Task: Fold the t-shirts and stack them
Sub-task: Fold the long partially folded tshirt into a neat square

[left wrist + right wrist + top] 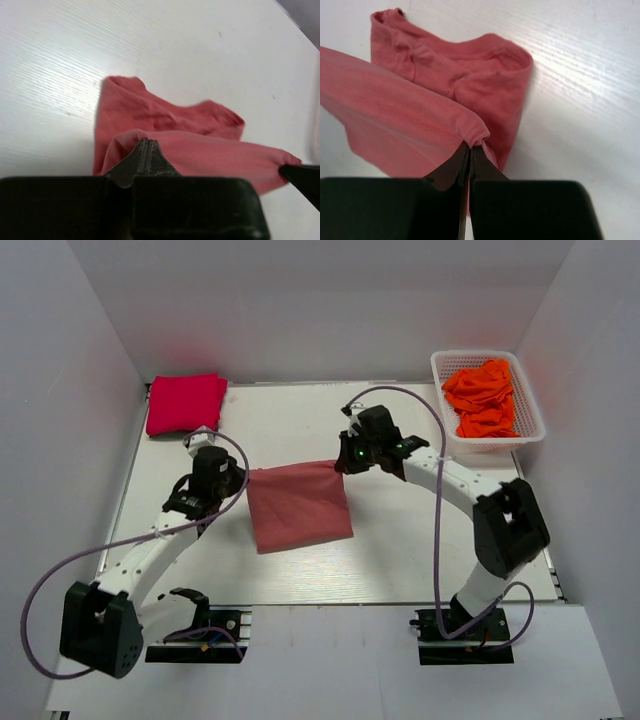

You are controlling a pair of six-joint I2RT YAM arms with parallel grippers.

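Two tools: we see the left tool [242, 477] and the right tool [341, 463] both pinched fully together, each with a ridge of cloth caught at its tips.
Held thing: the salmon-pink t-shirt [298, 505], one top corner in each tool.
Left tool grip: the cloth bunches right at the tips and drapes away ahead of them, down onto the bench [420, 550].
Right tool grip: a thin rolled hem sits between the tips; just beyond them lies a lower layer with a neckline seam.
Where the shirt is: strung between the two tools along its held edge, the rest sloping down behind them and lying flat on the bench.
Other shirts: a folded crimson-pink t-shirt [185, 403] lies well ahead of the left tool; orange t-shirts [485, 398] are heaped in a basket [531, 432] ahead and outward of the right tool.
How it handles: we judge it light, limp and soft. It sags between the tools, keeps no shape, and creases wherever it lands. It is not fragile and hardly slippery.
Where to take hold: at two corners of one edge, as now, so the edge stays taut and square.
Step in hand: we judge a fold is under way, with stacking not yet done.
Risk: uneven travel of the tools would skew the fold, and a thin pinch may catch only one layer.
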